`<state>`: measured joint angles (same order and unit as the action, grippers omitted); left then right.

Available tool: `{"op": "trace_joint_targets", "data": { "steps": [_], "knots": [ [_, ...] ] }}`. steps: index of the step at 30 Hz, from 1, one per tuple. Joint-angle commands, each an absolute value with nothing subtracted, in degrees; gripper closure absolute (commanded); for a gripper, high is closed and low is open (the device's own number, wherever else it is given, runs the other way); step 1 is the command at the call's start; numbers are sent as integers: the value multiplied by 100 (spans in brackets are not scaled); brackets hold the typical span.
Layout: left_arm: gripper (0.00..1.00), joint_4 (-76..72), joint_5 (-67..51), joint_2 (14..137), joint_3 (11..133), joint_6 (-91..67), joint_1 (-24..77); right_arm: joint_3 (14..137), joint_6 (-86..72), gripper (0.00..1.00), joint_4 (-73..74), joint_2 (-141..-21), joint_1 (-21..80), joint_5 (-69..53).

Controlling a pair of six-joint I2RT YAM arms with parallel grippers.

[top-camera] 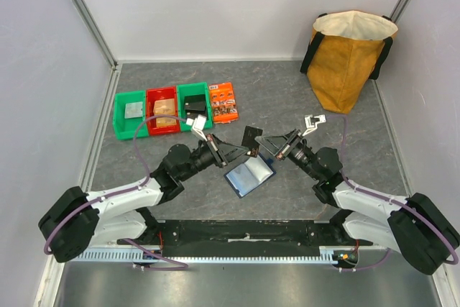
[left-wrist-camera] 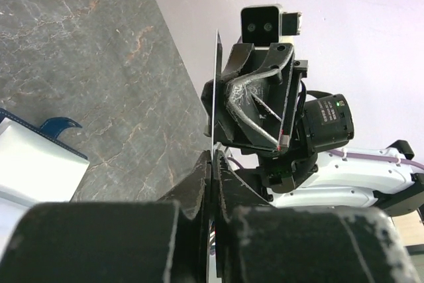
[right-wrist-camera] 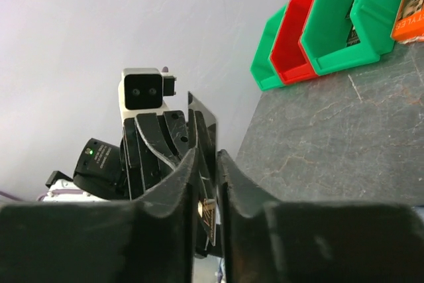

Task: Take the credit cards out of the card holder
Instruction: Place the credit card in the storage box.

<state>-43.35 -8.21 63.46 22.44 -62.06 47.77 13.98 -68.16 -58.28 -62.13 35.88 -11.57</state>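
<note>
Two hands meet over the middle of the grey tabletop [top-camera: 302, 98], sharing one dark credit card [top-camera: 251, 136] held in the air. The left hand [left-wrist-camera: 212, 161] is pressed together on the card's lower edge, which shows in its wrist view as a thin upright line. The right hand [right-wrist-camera: 206, 158] has its fingers [right-wrist-camera: 184, 180] close on either side of the same card; I cannot tell whether their pads actually press it, since narrow dark gaps seem to show beside it.

Just below them the card holder [top-camera: 249, 176] lies open and flat on the tabletop, its pale blue sleeves facing up, between the two arms. At the far left stand three bins [top-camera: 163, 111], green, red and green, with an orange packet [top-camera: 223, 101] beside them. A yellow-brown bag [top-camera: 348, 59] stands at the far right.
</note>
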Motion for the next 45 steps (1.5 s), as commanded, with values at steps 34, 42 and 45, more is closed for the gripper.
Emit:
{"op": "trace_joint_targets", "data": {
  "steps": [34, 42, 45],
  "knots": [
    [98, 3506, -5792, 6257, 5633, 702, 2892, 5686, 272, 33, 1169, -6916, 3243, -6143],
    [98, 4060, -5766, 6469, 5968, 1247, 2927, 5888, 439, 40, 1160, -7374, 3515, -6231],
    [98, 4210, -5687, 6504, 6029, 1380, 2971, 5976, 457, 52, 1160, -7497, 3577, -6301]
  ]
}}
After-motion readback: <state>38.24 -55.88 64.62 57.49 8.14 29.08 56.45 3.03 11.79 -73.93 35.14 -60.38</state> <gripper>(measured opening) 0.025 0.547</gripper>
